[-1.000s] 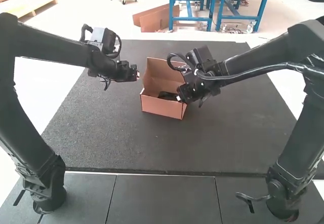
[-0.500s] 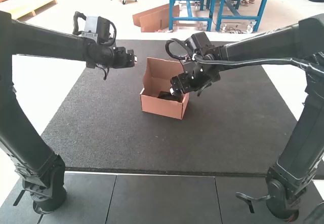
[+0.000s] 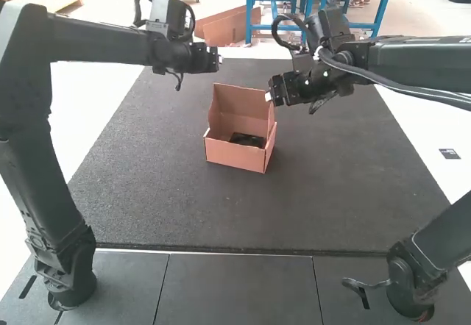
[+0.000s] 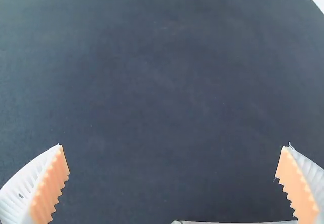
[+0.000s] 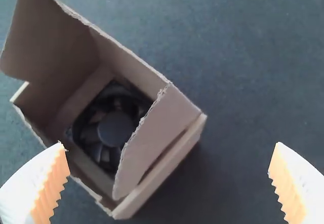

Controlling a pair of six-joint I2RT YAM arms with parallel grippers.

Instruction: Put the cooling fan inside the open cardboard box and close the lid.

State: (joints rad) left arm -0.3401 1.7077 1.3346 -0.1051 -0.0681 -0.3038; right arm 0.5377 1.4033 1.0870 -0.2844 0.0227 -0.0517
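The black round cooling fan (image 5: pixel 114 130) lies flat inside the small brown open cardboard box (image 3: pixel 234 156), mid-way across the dark rubber mat (image 3: pixel 147 185). The box's lid flap (image 3: pixel 239 108) stands upright along its 12 o'clock edge. The right gripper (image 3: pixel 271 97), fingers apart and empty, hovers just beside the flap's top corner at 1 o'clock. The left gripper (image 3: pixel 216 59), also spread, hangs farther off at 11 o'clock. The left arm seems better placed to tip the flap toward 6 o'clock.

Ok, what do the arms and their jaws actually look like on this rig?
Both arms, left arm and right arm, are matte black with thick rounded links. Black cables loop at each wrist, and the left wrist carries a pale grey block. The jaws are white and ribbed, lined with toothed orange pads.
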